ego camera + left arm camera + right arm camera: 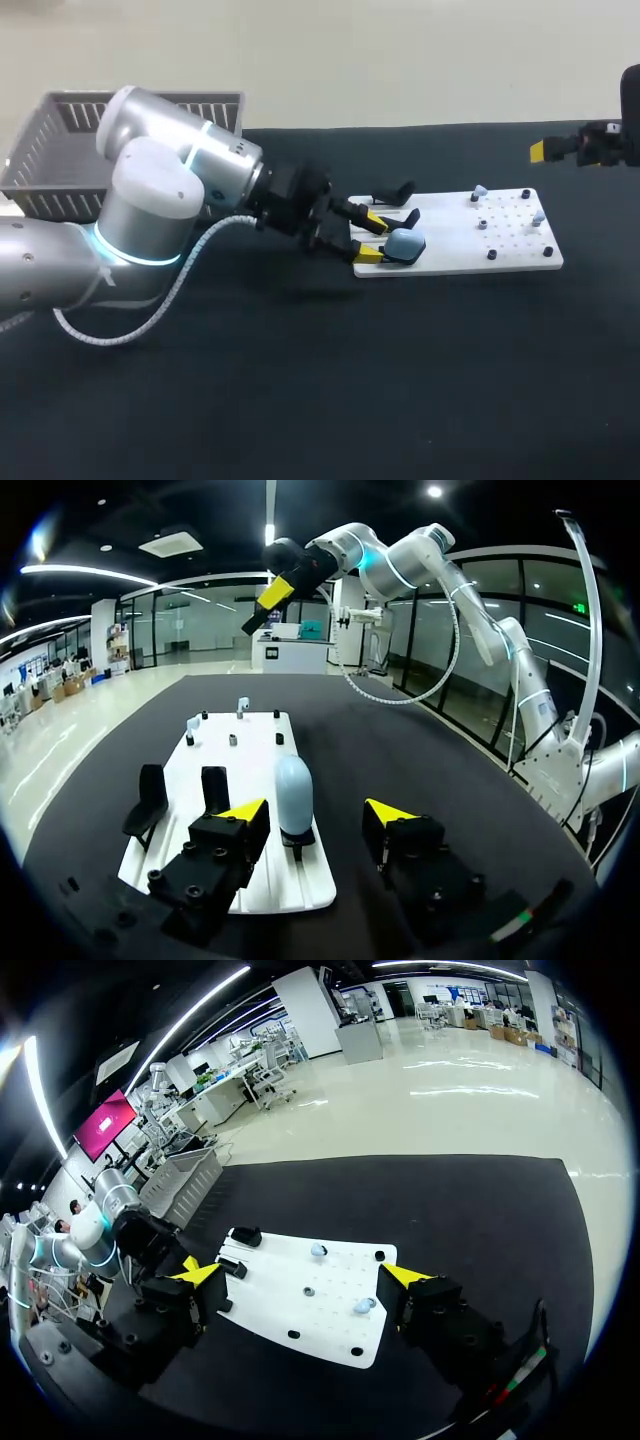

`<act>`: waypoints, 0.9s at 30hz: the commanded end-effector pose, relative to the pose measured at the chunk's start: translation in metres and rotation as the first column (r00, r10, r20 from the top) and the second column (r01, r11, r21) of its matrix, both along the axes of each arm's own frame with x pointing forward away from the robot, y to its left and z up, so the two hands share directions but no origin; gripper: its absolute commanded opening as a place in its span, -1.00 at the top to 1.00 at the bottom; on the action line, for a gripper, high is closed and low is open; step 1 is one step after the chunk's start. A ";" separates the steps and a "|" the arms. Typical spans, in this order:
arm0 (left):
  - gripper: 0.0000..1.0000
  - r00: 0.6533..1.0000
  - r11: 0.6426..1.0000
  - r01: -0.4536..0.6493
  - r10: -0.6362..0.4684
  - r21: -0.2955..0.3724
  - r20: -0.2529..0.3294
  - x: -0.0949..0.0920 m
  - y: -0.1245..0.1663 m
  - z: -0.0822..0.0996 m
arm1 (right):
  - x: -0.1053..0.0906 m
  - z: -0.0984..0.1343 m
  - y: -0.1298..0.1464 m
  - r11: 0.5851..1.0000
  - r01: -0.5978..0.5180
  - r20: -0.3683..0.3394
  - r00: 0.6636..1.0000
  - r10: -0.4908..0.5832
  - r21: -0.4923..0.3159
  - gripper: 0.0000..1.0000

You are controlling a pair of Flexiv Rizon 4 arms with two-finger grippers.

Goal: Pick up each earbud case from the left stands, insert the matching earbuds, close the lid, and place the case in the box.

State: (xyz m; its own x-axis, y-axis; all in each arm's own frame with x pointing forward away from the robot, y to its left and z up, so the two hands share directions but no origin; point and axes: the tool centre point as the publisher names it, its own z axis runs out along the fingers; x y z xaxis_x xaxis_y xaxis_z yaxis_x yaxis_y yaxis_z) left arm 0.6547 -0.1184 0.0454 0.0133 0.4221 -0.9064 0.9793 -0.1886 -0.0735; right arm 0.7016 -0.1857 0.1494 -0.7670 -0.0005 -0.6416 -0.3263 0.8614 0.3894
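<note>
The earbud case point(404, 243) stood in the gap between the left jaws, which were spread wide; it was nearer one yellow tip point(243, 811) than the other and looked clear of both; it sat upright on a black stand point(298, 840) at the near left corner of the white board point(450, 250); it was pale blue, smooth and rounded like an egg, its lid down; two small blue earbuds point(480, 192) lay towards the board's right end; the right jaws, also spread, hung above the surface point(300, 400) at the far right; a grey basket point(45, 150) stood far left.
</note>
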 end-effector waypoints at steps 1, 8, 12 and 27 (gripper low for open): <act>-0.33 1.000 1.000 0.007 -0.007 0.006 -0.007 0.002 -0.004 -0.003 | 0.000 0.000 0.000 1.000 0.000 0.000 1.000 0.000 -0.001 -1.00; -0.09 0.999 1.000 -0.009 0.010 0.017 -0.036 0.000 -0.004 -0.013 | 0.000 0.000 0.000 1.000 0.000 0.000 1.000 0.000 -0.001 -1.00; -0.11 0.999 1.000 -0.016 0.017 0.019 -0.040 0.001 -0.006 -0.015 | 0.000 0.000 0.000 1.000 0.000 0.000 1.000 0.000 -0.001 -1.00; 0.00 0.999 1.000 -0.010 0.010 0.026 -0.031 0.010 -0.015 -0.015 | 0.000 0.000 0.000 1.000 0.000 0.000 1.000 0.000 -0.001 -1.00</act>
State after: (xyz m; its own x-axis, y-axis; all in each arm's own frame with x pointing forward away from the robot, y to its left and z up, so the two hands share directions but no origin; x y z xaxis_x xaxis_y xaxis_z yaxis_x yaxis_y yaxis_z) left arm 0.6605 -0.1299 0.0326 -0.0195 0.4439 -0.8959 0.9798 -0.1700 -0.1056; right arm 0.7016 -0.1857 0.1494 -0.7670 -0.0005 -0.6416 -0.3263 0.8614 0.3894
